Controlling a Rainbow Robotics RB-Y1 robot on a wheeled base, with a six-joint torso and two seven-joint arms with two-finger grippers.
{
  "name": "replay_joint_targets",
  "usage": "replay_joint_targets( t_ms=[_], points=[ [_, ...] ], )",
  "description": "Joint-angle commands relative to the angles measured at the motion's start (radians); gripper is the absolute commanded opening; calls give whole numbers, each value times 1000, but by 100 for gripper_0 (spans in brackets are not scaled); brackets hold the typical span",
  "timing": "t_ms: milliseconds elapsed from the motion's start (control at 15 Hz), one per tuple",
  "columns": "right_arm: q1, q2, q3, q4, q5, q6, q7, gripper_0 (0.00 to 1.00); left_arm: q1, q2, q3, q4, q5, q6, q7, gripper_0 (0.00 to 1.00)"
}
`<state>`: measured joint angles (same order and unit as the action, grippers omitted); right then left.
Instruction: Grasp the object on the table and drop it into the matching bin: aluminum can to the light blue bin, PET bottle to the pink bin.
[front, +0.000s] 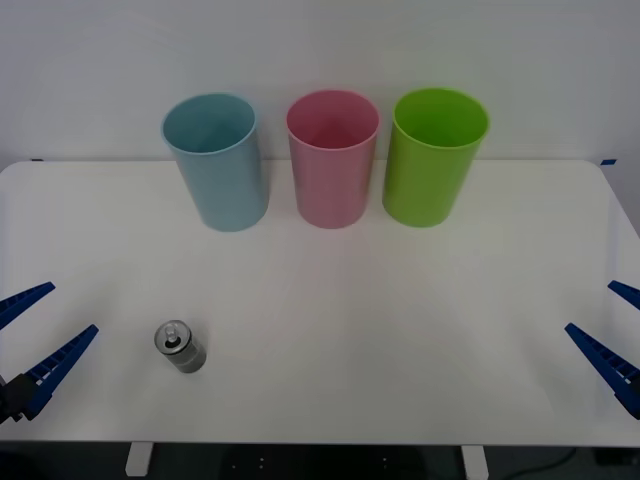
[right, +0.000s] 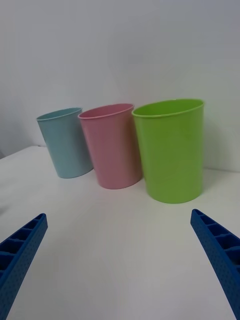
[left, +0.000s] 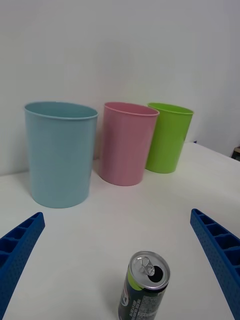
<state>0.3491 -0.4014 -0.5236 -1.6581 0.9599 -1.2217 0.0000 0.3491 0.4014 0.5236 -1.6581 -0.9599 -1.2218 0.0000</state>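
Observation:
A small aluminum can (front: 179, 346) with a dark body and shiny pull-tab top stands upright on the white table (front: 360, 340) at the front left; the left wrist view has the can (left: 145, 286) close ahead, between the fingers' line. My left gripper (front: 48, 326) hangs open at the table's left edge, a short way left of the can. At the far right edge my right gripper (front: 612, 322) is open and holds nothing. The light blue bin (front: 214, 160) stands at the back left, the pink bin (front: 332, 157) beside it.
A lime green bin (front: 434, 155) stands to the right of the pink one, so three bins form a row along the table's back edge against a white wall. Bare tabletop lies between the can and the bins.

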Motion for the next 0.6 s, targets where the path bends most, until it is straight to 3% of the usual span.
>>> replay_joint_targets(
  t_ms=[67, 200, 600],
  points=[
    [0, 0, 0, 0, 0, 0, 0, 100, 0, 0, 0, 0, 0, 0, 0, 100],
    [0, 0, 0, 0, 0, 0, 0, 100, 24, -30, 7, 29, 4, 4, 0, 100],
    [0, 0, 0, 0, 0, 0, 0, 100, 41, -18, 7, 31, 17, 7, -5, 100]
  ],
)
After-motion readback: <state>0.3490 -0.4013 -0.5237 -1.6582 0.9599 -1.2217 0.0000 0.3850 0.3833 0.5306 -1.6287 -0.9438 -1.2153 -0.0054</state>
